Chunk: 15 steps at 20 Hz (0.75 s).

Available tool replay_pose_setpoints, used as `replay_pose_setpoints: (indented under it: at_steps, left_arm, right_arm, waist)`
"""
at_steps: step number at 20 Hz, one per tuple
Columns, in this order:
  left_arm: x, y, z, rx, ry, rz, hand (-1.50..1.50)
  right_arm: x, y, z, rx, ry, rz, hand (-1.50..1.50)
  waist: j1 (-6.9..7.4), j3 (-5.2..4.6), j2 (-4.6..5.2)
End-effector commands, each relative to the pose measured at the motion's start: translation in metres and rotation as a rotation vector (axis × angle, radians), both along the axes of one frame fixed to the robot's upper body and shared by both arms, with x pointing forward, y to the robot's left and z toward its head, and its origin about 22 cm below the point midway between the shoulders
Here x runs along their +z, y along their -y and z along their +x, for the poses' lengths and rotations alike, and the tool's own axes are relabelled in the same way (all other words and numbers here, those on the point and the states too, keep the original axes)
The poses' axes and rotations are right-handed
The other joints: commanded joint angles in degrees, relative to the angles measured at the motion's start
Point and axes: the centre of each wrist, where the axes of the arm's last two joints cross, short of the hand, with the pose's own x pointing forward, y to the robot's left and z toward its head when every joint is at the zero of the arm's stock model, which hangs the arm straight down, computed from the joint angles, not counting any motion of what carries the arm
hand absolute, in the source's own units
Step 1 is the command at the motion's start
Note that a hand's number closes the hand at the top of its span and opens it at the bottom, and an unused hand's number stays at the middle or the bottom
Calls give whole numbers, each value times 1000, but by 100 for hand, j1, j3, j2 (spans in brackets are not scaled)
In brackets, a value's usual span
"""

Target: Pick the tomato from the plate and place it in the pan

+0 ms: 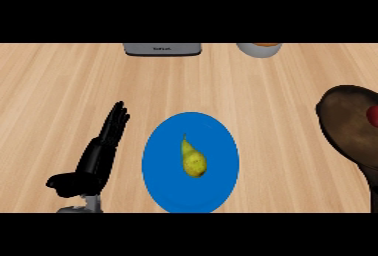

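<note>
From my end, starting at the left: the left hand (103, 145) is just sitting there over the surface (66, 90) beside the plate, fingers stretched out straight and together, thumb sticking out low down, and it's holding nothing and not touching any of the items. Next to it is one blue plate (166, 150), and the only thing on it is a single yellow-green pear (193, 160) lying roughly in the middle with its thin end pointing away from me. Up at the far edge there's one grey box-like thing (162, 49) and, further right, one pale bowl (259, 49), both cut off by the frame. Over at the right edge is one dark brown pan (347, 125), only partly in view, and the one tomato (373, 115) shows as a red sliver inside it, right at the frame edge. I can't see my right hand at all.
</note>
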Motion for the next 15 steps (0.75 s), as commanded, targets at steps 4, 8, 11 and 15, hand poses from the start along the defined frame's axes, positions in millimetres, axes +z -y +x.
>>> replay_pose_setpoints:
  at_steps: [4,8,11,15]
  left_arm:
    - [-14,-4,-3,-13,-12,4,0]
    - [-7,-10,2,-13,-17,3,0]
    - [-8,10,15,3,-8,19,0]
    - [-13,6,22,-10,-8,-6,0]
  right_arm:
    - [-12,3,0,-20,-47,-32,-150]
    - [5,0,-8,-21,-72,-41,-150]
    - [0,2,-18,-29,-87,-48,-150]
    - [19,-1,10,-53,-113,-144,-150]
  waist:
    - [18,2,7]
    - [14,1,5]
    - [2,1,6]
    - [7,0,10]
